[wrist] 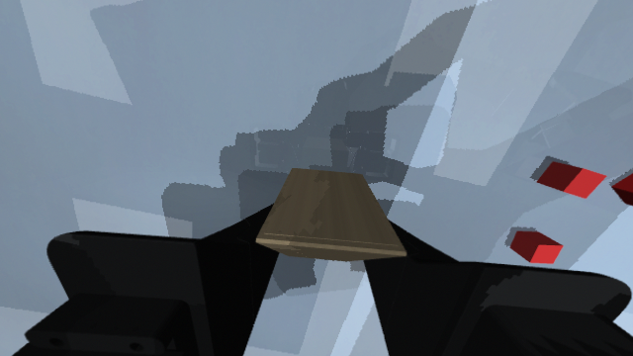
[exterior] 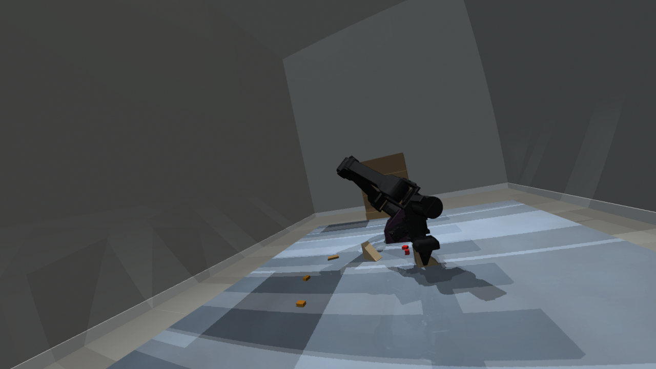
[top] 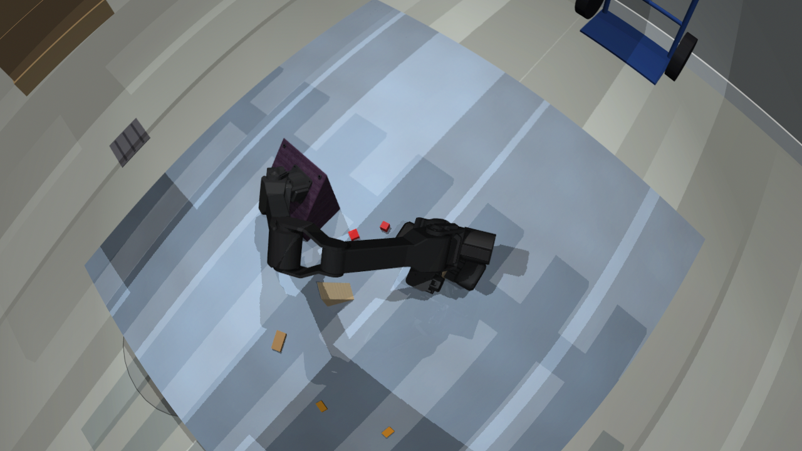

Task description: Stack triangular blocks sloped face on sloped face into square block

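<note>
Top view shows the big blue-grey table (top: 561,185) filling most of the frame. The black arm (top: 364,255) lies across the middle of it, reaching from its base at middle left toward the right. Behind the base sits a dark purple plate (top: 322,196).

In the upper right corner of the top view stands a blue hand cart (top: 639,44). In the upper left corner is a brown crate (top: 39,39).

The gripper (wrist: 326,257) is at the bottom of the wrist view, and its two black fingers are squeezed tight on one triangular block (wrist: 328,215). That held block fills the middle of the wrist view. In the exterior view it shows as a bit of tan under the gripper (exterior: 426,254), low over the table; I cannot tell if it touches the table.

The other triangular block (top: 335,292) sits on the table just below the arm in the top view, left of the gripper and apart from it. Its sloped side shows in the exterior view (exterior: 370,250).

A flat tan piece (top: 278,341) lies lower left of that. Two small red cubes (top: 353,234) sit just above the arm. Two tiny orange bits (top: 321,406) lie near the bottom of the frame.
</note>
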{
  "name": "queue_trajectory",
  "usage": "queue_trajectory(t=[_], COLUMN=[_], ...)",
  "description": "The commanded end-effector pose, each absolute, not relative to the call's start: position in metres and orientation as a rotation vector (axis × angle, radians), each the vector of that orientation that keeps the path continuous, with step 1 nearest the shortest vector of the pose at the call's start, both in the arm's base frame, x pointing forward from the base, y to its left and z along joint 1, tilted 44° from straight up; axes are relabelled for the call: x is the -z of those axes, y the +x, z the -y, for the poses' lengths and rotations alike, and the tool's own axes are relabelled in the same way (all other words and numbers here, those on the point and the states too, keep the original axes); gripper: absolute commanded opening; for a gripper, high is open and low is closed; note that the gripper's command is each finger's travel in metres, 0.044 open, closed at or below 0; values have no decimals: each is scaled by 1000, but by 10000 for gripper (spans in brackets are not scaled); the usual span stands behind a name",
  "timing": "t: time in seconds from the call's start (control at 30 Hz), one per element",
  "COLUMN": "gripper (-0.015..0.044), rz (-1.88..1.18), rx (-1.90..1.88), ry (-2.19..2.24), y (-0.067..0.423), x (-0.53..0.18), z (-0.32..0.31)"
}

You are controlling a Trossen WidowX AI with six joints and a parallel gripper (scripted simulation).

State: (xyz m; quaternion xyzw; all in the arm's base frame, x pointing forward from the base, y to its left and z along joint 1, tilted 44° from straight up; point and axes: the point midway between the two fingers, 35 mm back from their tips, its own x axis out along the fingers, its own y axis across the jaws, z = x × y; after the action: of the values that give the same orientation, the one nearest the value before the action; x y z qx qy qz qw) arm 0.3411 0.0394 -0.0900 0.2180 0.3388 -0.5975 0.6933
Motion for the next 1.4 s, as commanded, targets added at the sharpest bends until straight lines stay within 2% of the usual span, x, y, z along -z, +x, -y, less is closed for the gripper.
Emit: queue_trajectory(t=[0.0, 1.37], gripper=[0, 0], rz=[-762, -756], rx=[1333, 1344], ry=[488, 486], y=[341, 342], x=[90, 110], z=[-40, -21])
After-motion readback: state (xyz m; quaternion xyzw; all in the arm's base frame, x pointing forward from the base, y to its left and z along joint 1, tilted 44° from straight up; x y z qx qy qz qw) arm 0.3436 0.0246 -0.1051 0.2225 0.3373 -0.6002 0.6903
